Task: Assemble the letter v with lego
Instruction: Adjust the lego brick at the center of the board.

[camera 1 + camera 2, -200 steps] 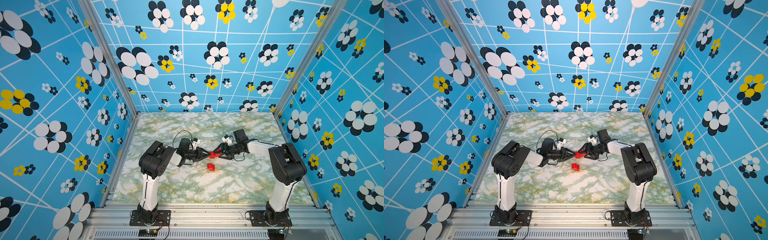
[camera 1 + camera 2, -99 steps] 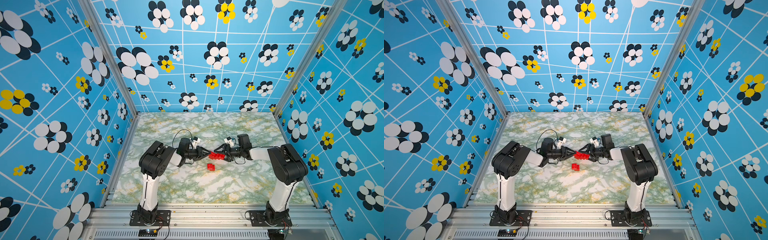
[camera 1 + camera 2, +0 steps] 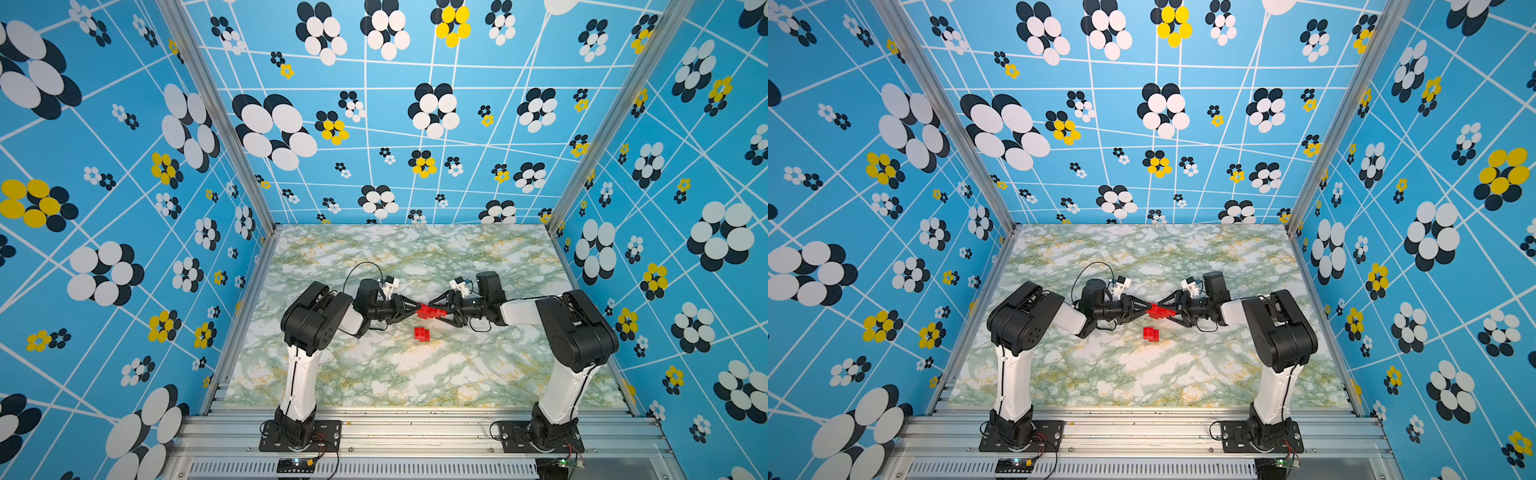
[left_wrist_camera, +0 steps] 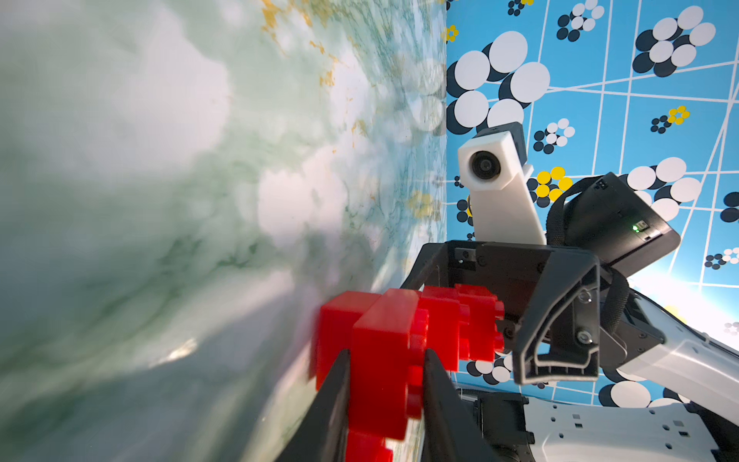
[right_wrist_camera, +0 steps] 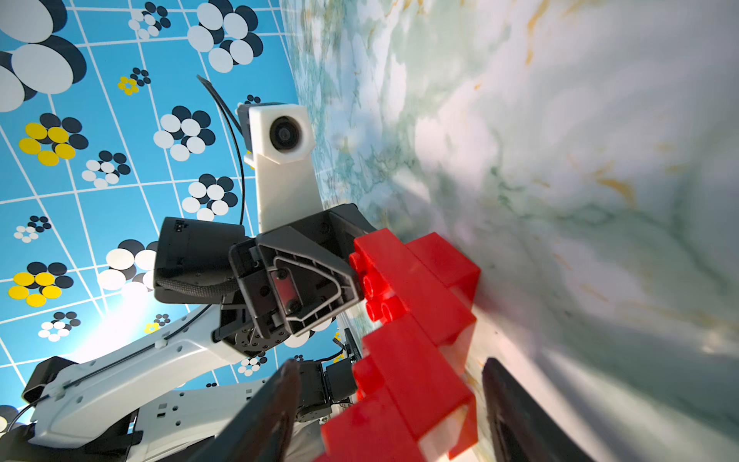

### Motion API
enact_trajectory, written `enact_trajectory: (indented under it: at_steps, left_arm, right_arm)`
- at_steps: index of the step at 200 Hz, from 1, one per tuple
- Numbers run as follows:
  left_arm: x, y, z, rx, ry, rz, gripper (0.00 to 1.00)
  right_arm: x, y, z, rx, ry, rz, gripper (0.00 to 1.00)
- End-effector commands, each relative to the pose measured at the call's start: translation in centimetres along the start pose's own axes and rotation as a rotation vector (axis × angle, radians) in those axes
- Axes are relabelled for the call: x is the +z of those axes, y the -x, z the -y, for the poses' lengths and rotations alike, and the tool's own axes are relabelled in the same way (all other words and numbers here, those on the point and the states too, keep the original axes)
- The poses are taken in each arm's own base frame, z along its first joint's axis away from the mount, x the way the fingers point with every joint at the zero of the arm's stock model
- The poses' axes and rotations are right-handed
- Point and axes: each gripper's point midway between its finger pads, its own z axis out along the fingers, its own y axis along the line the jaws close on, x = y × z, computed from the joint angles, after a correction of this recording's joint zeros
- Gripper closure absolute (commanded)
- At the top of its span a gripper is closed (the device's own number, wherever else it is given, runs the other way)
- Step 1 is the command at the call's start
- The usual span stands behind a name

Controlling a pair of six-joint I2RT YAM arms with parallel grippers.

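Observation:
A stepped piece of joined red lego (image 3: 430,311) (image 3: 1158,311) hangs just above the marble table between both arms. My left gripper (image 3: 419,308) (image 4: 388,354) is shut on one end brick (image 4: 380,360), its fingers pressed to both sides. My right gripper (image 3: 436,311) (image 5: 391,364) is open around the opposite end (image 5: 412,380), with a gap showing on each side of the brick. A small loose cluster of red lego (image 3: 422,333) (image 3: 1151,334) lies on the table just in front of them. No finished letter v shows.
The marble tabletop (image 3: 415,374) is walled by blue flowered panels on three sides. An aluminium rail (image 3: 415,424) with both arm bases runs along the front edge. Each wrist view shows the opposite arm's wrist camera (image 4: 486,164) (image 5: 286,134) close by.
My right gripper has turned slightly, still facing the left gripper, and its fingers now straddle the held bricks. The left gripper and the loose cluster have stayed put.

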Motion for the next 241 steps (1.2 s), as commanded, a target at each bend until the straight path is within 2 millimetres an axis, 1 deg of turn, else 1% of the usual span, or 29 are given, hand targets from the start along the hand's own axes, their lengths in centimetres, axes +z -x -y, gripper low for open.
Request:
enact_trajectory:
  at_steps: [1, 52, 88, 115, 159, 183, 216, 241]
  left_arm:
    - [-0.2, -0.2, -1.3, -0.032, 0.024, 0.035, 0.69]
    - [-0.2, -0.6, -1.4, -0.045, 0.023, 0.075, 0.69]
    - [-0.2, -0.7, -1.6, -0.059, 0.019, 0.101, 0.69]
    - [-0.2, -0.8, -2.0, -0.076, 0.018, 0.12, 0.69]
    - [0.0, -1.0, -2.2, -0.084, 0.01, 0.12, 0.68]
    - [0.0, -1.0, -2.2, -0.082, 0.006, 0.118, 0.66]
    - [0.0, -1.0, -2.0, -0.079, 0.0, 0.117, 0.63]
    - [0.0, -1.0, -1.9, -0.074, -0.003, 0.116, 0.58]
  right_arm:
    - [-0.2, 0.1, -1.0, -0.023, 0.012, 0.017, 0.27]
    - [-0.3, 0.1, -1.1, -0.022, 0.004, 0.033, 0.31]
    - [0.3, -0.2, -1.0, -0.02, -0.004, 0.022, 0.31]
    - [0.5, -0.3, -1.0, -0.021, -0.008, 0.021, 0.32]
    - [0.6, -0.3, -0.6, -0.025, -0.033, 0.016, 0.37]
    - [0.6, -0.2, -0.4, -0.027, -0.053, 0.007, 0.42]
    - [0.6, -0.2, -0.4, -0.035, -0.074, -0.004, 0.43]
    - [0.6, -0.2, -0.3, -0.038, -0.085, -0.011, 0.43]
